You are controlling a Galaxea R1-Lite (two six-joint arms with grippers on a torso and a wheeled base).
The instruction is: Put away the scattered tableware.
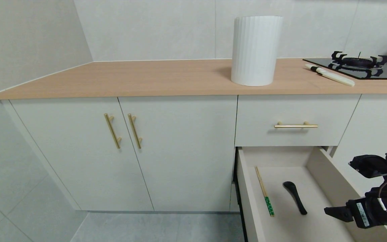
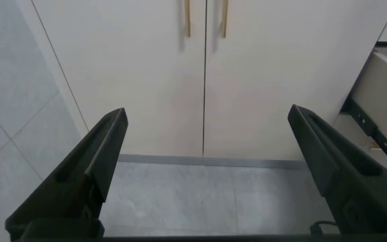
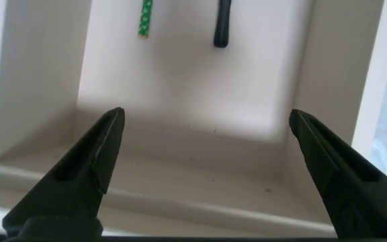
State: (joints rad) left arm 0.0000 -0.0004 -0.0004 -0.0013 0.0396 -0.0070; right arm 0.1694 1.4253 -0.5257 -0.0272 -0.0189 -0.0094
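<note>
Right gripper (image 1: 346, 188) noted wide open and empty, held over the near end of the pulled-out drawer (image 1: 245, 188). Just ahead of its fingertips, down on the drawer floor, a pair of chopsticks (image 1: 264, 191) and a black spoon (image 1: 294, 192) are seen lying side by side and apart; these are judged already stowed. Left gripper (image 2: 207, 114) also noted wide open and empty, pointed at the shut cabinet doors (image 2: 281, 74), with floor below it. The piece not yet put away is taken to be the pale knife (image 1: 329, 75), lying flat on the countertop (image 1: 146, 77), well above and beyond the right gripper, just beside the stove (image 1: 361, 67). A white ribbed container (image 1: 255, 50) stands farther off, toward the left gripper's side. The knife is judged light, stiff and smooth, so likely slippery under hard pads. It lies low against the wood, so the fingertips would have to be brought nearly to the surface. Hold is best taken across its narrow width near the dark band, where the handle is presumed to meet the blade, though which end is the handle cannot be told. A grip too near either end is expected to let it swing. Whether a sheath is fitted cannot be told.
</note>
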